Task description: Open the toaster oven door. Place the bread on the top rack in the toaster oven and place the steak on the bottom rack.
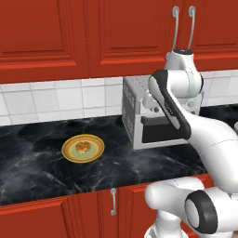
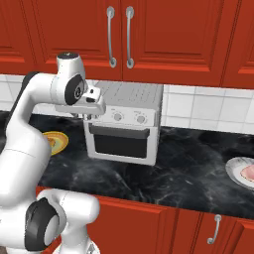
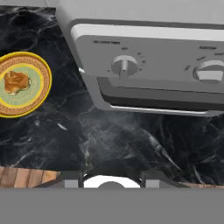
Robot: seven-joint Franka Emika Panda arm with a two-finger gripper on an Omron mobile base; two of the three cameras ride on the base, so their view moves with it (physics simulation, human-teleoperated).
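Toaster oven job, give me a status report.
Gripper high by oven's left corner, holding nothing. Toaster oven door shut. Bread on its plate, steak on its plate.

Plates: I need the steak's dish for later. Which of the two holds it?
The white-grey plate right of the toaster oven holds the steak; the yellow-rimmed plate holds bread.

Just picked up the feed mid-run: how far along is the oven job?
Nothing looks done yet. The toaster oven door is closed. In hand: the gripper hovers at the toaster oven's upper left front, above the door handle, holding nothing. Left: open the door, move the bread from its yellow-rimmed plate to the top rack, and the steak from its white plate to the bottom rack.
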